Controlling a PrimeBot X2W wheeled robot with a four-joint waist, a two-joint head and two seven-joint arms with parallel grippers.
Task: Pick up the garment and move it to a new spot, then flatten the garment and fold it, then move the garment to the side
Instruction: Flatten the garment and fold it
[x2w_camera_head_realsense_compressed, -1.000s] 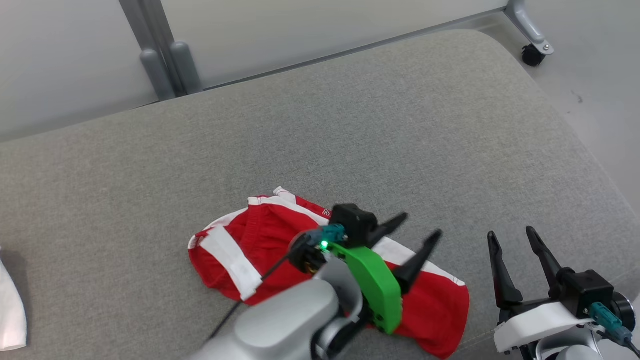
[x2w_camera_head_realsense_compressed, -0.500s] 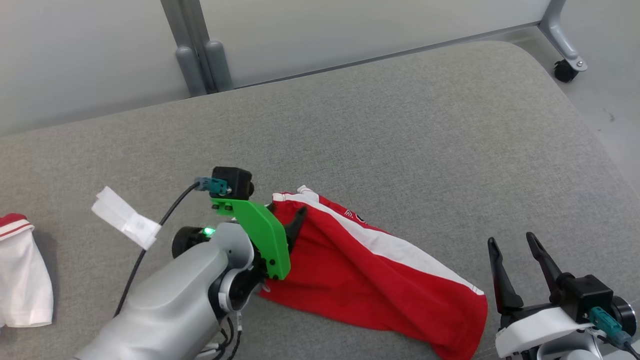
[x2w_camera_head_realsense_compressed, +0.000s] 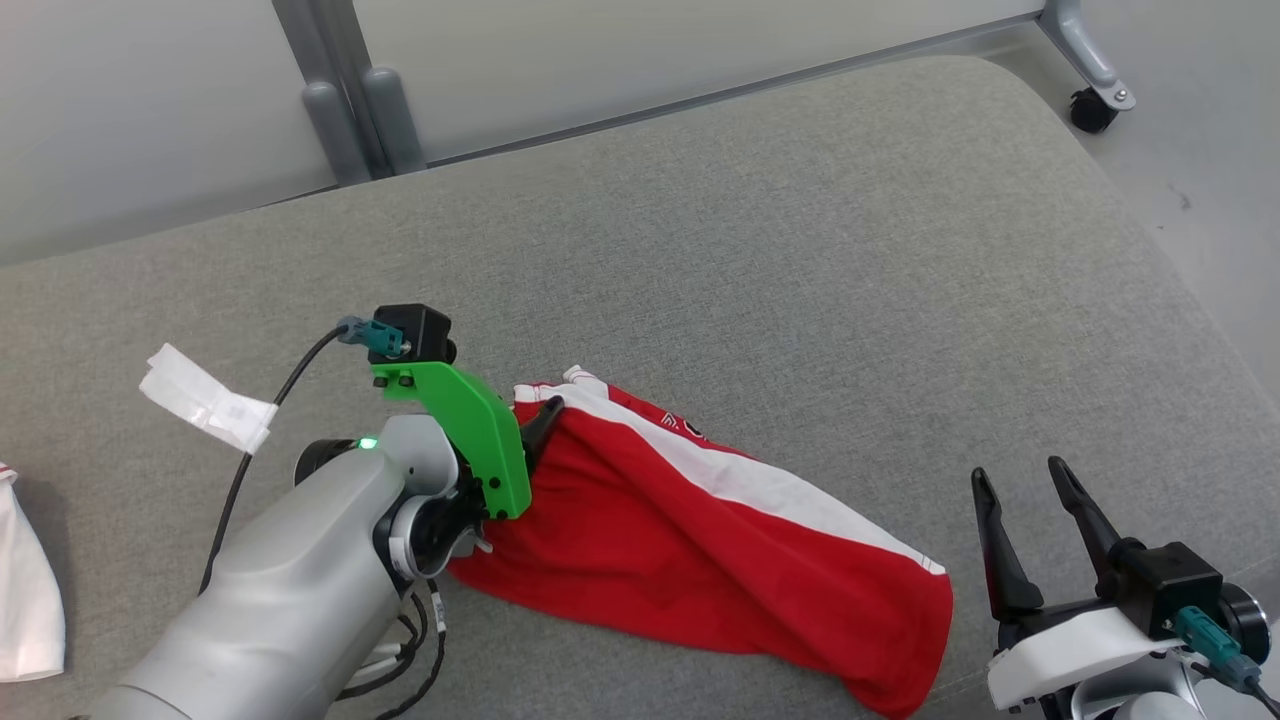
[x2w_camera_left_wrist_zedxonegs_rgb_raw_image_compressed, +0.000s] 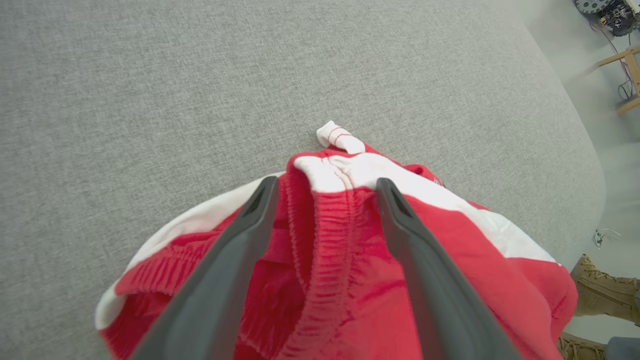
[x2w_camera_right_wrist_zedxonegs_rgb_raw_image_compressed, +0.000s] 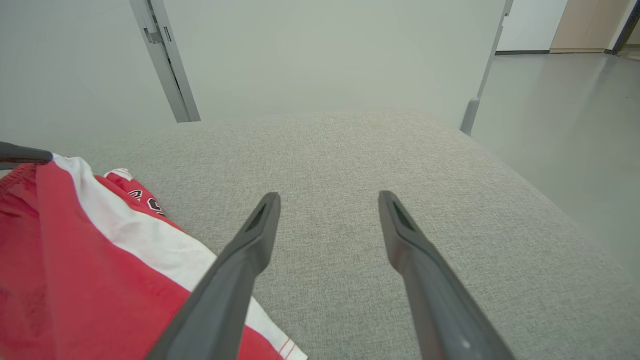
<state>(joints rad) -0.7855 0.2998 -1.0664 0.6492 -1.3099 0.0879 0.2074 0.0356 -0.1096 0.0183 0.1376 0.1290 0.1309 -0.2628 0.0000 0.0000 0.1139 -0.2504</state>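
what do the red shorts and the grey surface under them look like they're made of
Red shorts: soft matte knit, probably cotton or polyester jersey. Signs: a gathered, ribbed elastic waistband, visible stitching, limp folds and a sewn white side stripe.
Grey surface: matte woven upholstery cloth with a heathered grey weave and a rounded edge, so likely a padded cushion.

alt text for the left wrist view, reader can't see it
The left end effector, its two dark fingers spread open, straddles the bunched waistband of red fabric shorts with white stripes on a grey woven cushion. A tan boot shows at lower right.
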